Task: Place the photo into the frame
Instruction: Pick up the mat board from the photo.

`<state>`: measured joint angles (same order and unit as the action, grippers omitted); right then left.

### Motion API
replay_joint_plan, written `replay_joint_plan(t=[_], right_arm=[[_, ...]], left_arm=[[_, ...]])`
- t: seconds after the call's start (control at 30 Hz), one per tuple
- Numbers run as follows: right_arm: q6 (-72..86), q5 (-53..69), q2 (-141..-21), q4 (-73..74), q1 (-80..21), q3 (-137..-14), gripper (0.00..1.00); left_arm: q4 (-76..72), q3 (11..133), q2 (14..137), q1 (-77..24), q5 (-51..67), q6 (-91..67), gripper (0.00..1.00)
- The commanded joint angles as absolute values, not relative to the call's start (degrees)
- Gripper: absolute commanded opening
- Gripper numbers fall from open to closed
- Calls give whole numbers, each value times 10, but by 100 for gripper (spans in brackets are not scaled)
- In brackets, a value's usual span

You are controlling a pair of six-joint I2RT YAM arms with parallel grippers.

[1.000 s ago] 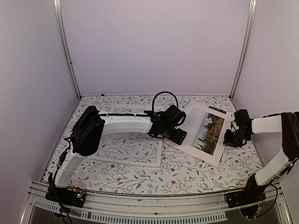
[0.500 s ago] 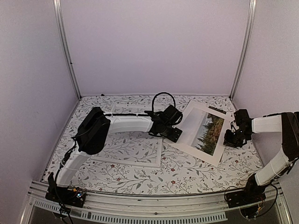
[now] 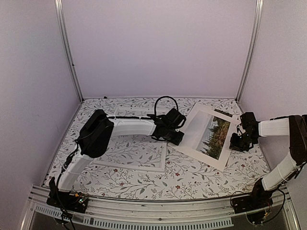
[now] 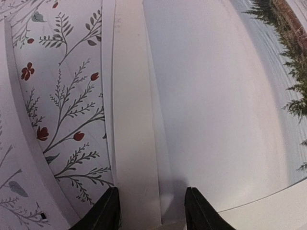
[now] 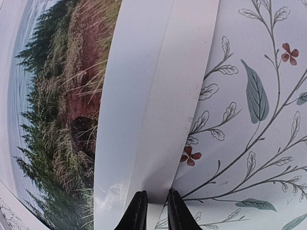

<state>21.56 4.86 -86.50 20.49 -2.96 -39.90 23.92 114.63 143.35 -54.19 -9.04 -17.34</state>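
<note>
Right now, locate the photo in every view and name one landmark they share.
Top external: the photo shows askew, right of centre.
Left wrist: it fills the right side, mostly white border.
Right wrist: it fills the left half, trees and white border.
Shared landmark: the floral table cover.

You have open table (image 3: 192,179) in front of the photo (image 3: 207,133); the left arm (image 3: 132,127) bars passage over the frame (image 3: 134,166).

The left arm (image 3: 129,127) and right arm (image 3: 274,127) pair white tubular links with bulky black joint housings. A black cable (image 3: 164,97) loops over the left wrist; the fingers (image 4: 106,211) are black, tapered.
</note>
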Motion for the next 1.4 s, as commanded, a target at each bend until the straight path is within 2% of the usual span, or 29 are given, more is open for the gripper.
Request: replay_joint_plan(t=[0.0,0.57,1.03,1.37], right_arm=[[208,52,-878,215,-32,-408,17],[203,66,-880,219,-32,-423,25],[207,66,-883,224,-32,-435,33],[207,70,-887,221,-32,-435,34]], left_arm=[[244,1107,1414,-531,-80,-181,47],[236,1095,1387,-531,-107,-164,27],[228,1078,1347,-531,-107,-162,23],[220,1072,1327,-525,-32,-179,21]])
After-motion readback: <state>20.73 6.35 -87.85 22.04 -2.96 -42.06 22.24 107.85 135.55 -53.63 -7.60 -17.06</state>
